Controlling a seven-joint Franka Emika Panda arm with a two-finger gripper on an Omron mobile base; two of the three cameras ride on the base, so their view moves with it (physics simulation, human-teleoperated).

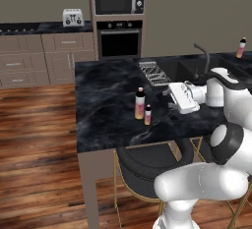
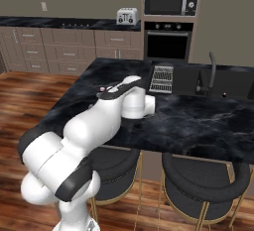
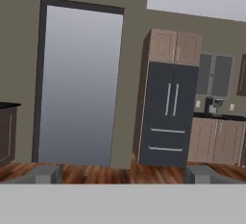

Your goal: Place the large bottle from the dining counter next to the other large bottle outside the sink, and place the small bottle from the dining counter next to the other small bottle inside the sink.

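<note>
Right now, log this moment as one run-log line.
gripper: open, empty, beside bottles | large bottle and small bottle: upright on dining counter | second large bottle: behind sink | stage: pre-grasp

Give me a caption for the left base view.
Open gripper beside large bottle and small bottle on the dining counter.

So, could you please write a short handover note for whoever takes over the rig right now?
Claw: open, holding nothing, hanging over the dining counter just right of the two bottles and pointing out at the room.
Large bottle and small bottle: both upright, side by side near the counter's front edge.
Other large bottle: upright on the counter beyond the sink; the faucet stands at the basin, the drain rack to its left. I cannot make out the small bottle inside the sink.
Done: nothing moved yet.
Left: carry the large bottle beside its twin, then the small one into the sink.
</note>
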